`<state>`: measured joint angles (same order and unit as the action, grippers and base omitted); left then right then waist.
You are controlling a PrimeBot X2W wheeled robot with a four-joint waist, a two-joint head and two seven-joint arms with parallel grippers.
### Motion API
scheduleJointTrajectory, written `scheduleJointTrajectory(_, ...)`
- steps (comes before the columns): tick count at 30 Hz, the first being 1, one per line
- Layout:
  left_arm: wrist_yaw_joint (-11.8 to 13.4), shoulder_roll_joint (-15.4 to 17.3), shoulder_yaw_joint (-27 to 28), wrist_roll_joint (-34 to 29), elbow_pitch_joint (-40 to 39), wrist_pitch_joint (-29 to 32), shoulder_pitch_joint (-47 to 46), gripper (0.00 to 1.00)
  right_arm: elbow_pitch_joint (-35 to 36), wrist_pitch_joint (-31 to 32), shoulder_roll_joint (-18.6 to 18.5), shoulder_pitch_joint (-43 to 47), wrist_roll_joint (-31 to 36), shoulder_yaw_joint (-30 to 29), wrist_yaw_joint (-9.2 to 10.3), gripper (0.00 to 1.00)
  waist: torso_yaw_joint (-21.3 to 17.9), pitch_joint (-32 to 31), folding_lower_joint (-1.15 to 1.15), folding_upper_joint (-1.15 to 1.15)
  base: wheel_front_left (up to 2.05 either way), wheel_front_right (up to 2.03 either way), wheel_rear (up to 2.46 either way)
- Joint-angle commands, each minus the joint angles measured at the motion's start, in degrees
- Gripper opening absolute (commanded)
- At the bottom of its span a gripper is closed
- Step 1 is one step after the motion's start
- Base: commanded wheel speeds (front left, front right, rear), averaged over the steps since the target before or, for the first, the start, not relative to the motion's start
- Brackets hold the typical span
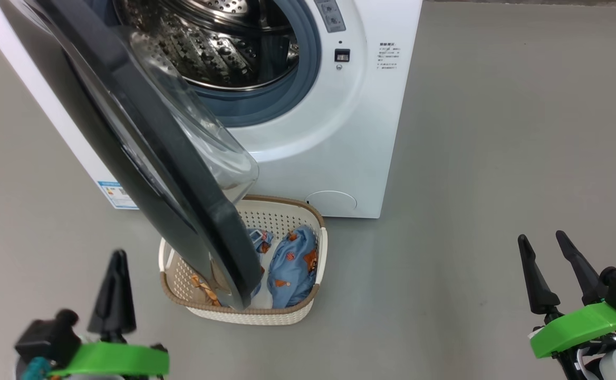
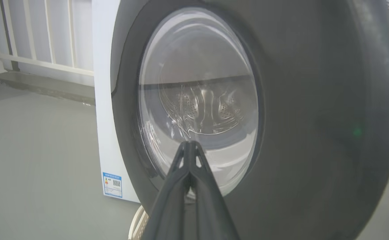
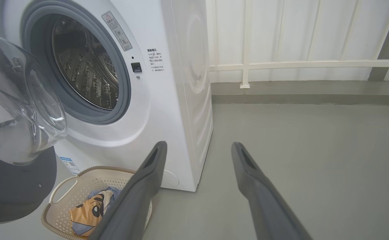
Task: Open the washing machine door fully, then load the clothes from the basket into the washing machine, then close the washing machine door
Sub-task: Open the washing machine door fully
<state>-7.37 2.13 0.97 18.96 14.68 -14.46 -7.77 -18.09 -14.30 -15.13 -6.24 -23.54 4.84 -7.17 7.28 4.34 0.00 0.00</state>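
The round, black-rimmed glass washing machine door (image 1: 192,195) stood partly swung out over the cream perforated plastic basket (image 1: 244,315), where the light-blue clothes (image 1: 292,264) lay unloaded in front of the white washing machine (image 1: 339,132). Opening seemed unfinished; loading and closing lay ahead. The left end effector (image 1: 117,258) was pinched shut and empty; the right end effector (image 1: 541,237) gaped wide, holding nothing.

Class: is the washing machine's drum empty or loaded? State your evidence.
Empty, as far as visible: the drum shows bare perforated steel, and the clothes lie in the basket.

Long tapered black fingers (image 1: 114,295), bright green wrist brackets (image 1: 113,360)
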Motion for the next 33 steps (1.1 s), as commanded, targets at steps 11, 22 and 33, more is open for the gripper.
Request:
scheduleJointTrajectory(11,2.4,0.8,-3.8,-2.0,-24.2,-0.5,-1.0,0.00,1.7,-0.7,-0.9,0.5,1.1,0.2,-0.32,1.00,-0.1,-0.7,0.00,0.00,0.00,0.00,0.00)
scheduleJointTrajectory(22,3.5,0.8,-20.4,2.7,-26.1,5.0,-1.3,0.00,2.0,-0.7,-0.8,0.6,1.0,0.6,-0.32,1.00,-1.0,-0.9,0.00,0.00,0.00,0.00,0.00)
scheduleJointTrajectory(33,5.0,0.8,-25.5,10.0,-14.3,4.0,-4.9,0.00,2.7,-0.7,-1.0,0.5,1.7,0.2,-0.32,1.00,-1.4,-0.1,0.00,0.00,0.00,0.00,0.00)
